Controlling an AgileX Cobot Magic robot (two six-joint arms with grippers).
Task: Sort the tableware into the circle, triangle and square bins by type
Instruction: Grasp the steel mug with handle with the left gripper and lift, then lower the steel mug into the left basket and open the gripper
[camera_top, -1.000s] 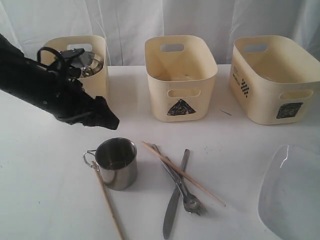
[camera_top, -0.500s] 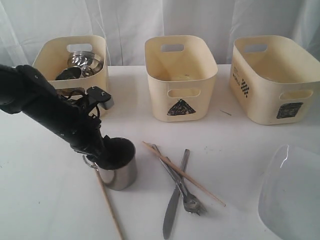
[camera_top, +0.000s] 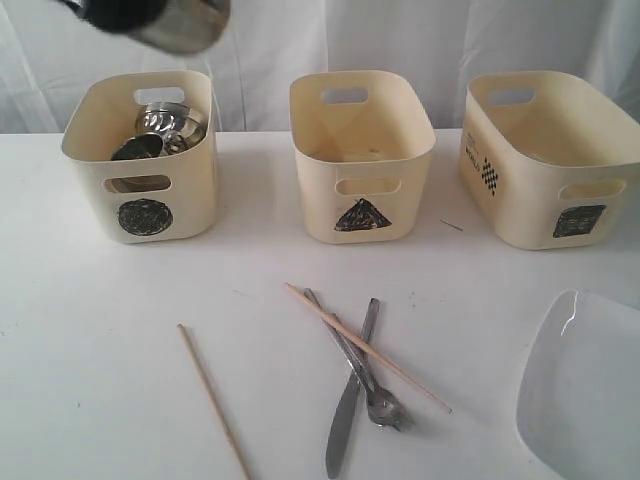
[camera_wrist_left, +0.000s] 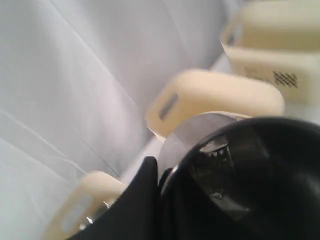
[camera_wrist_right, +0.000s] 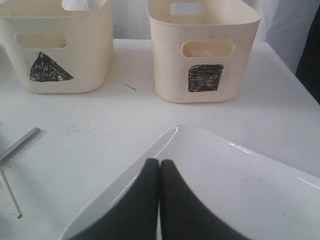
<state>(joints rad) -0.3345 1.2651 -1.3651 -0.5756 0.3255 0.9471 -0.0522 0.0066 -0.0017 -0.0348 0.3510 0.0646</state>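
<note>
Steel cup (camera_top: 185, 25) hangs tilted high over the far left corner of the counter (camera_top: 90, 330), grasped in my left pincer (camera_top: 120, 12), above the circle bin (camera_top: 190, 190). Inside that bin lie other steel pieces (camera_top: 165, 125), too bunched for me to tell apart. Along the far edge the triangle bin (camera_top: 310, 150) stands midway and the square bin (camera_top: 520, 200) toward the right corner. Nearer the front edge one chopstick (camera_top: 213, 401) lies alone. The other chopstick (camera_top: 420, 388) lies across the fork (camera_top: 383, 408) and the knife (camera_top: 343, 430), touching them. At the near right corner sits the white plate (camera_wrist_right: 240, 190). My right pincer (camera_wrist_right: 159, 164) is over its rim, clenched, the fingers pressed together.
</note>
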